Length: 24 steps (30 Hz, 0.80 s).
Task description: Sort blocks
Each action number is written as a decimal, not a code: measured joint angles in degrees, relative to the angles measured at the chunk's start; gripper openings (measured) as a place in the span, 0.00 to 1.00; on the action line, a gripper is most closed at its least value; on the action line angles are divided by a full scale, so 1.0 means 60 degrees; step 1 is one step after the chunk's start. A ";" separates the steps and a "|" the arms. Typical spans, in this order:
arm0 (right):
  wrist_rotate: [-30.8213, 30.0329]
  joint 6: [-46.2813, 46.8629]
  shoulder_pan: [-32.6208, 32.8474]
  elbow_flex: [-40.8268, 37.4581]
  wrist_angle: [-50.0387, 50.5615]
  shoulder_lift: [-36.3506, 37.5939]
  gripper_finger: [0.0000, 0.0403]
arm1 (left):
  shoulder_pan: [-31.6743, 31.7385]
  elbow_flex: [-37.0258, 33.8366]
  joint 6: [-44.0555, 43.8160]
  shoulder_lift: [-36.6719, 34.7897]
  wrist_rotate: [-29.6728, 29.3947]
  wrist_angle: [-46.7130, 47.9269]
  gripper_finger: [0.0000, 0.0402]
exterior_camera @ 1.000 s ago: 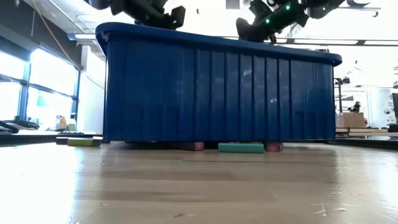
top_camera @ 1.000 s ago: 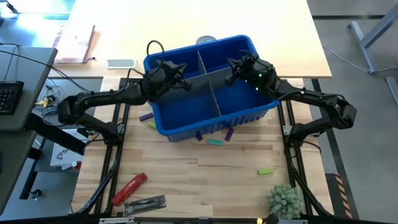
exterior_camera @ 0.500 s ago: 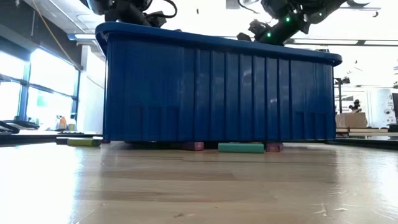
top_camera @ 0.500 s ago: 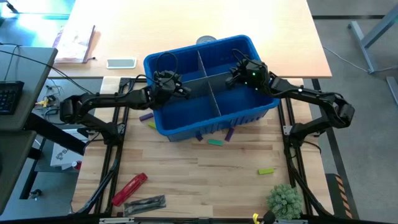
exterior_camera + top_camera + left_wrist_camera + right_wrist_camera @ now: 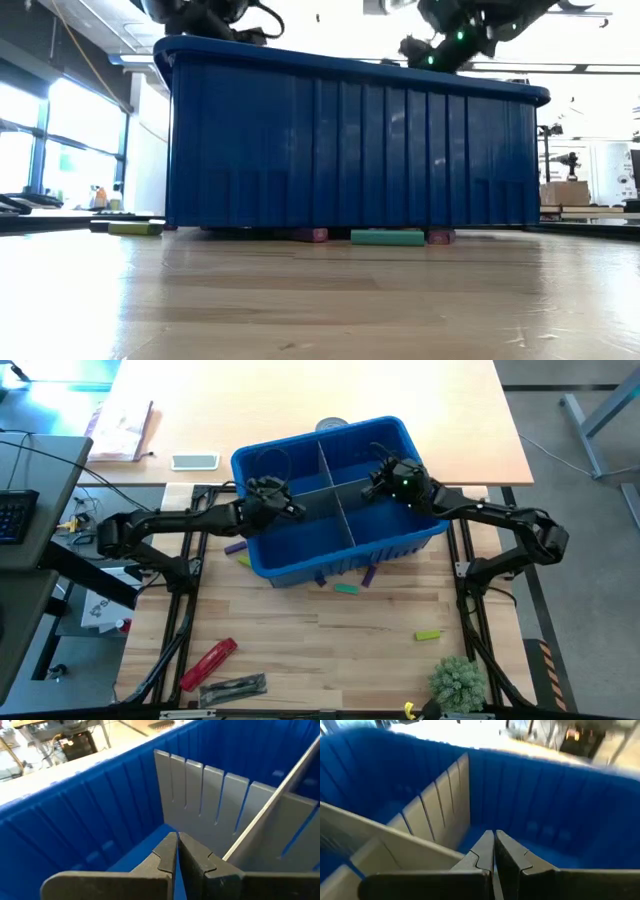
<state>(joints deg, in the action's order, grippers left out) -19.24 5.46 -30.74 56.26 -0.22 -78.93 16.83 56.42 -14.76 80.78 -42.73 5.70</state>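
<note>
A blue bin [image 5: 300, 555] with grey dividers [image 5: 340, 510] stands mid-table. My left gripper [image 5: 288, 508] is shut inside its left compartment, fingertips [image 5: 176, 839] above the blue floor with nothing between them. My right gripper [image 5: 372, 486] is shut inside the far right compartment [image 5: 494, 835], also holding nothing. Blocks lie flat on the wooden table. A purple one [image 5: 234, 547] and a lime one [image 5: 243, 560] are left of the bin. A purple one [image 5: 367, 575] and a teal one [image 5: 346, 589] lie at the foot of its near wall [image 5: 388, 237]. Another lime one [image 5: 427, 634] lies nearer the front.
A red cylindrical tool [image 5: 208, 662] and a black tool [image 5: 233, 686] lie at the near left. A green plant [image 5: 458, 680] stands at the near right. A phone [image 5: 194, 461] and a book [image 5: 120, 430] lie on the pale desk behind the bin.
Both grippers have sunk from about rim height down into the bin's compartments and have tipped as they went. Both have stayed shut. The bin and the blocks on the table have not moved.
</note>
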 joint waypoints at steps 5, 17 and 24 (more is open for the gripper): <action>0.0101 0.0345 0.0000 -0.0276 0.0039 -0.0169 0.00 | -0.0054 -0.0013 0.0150 0.0319 0.0194 -0.0098 0.00; 0.0102 -0.0325 -0.0781 0.2128 0.2285 0.0279 0.00 | 0.0058 0.0750 0.1713 -0.1428 0.0462 0.0561 0.00; -0.0123 0.0390 -0.2516 0.5063 0.6943 -0.0478 0.00 | 0.1252 0.1311 -0.0053 -0.2914 0.1808 0.3456 0.01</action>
<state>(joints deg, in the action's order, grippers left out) -19.98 7.80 -45.84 86.64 41.44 -81.80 24.34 64.29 -15.08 63.30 -31.88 26.44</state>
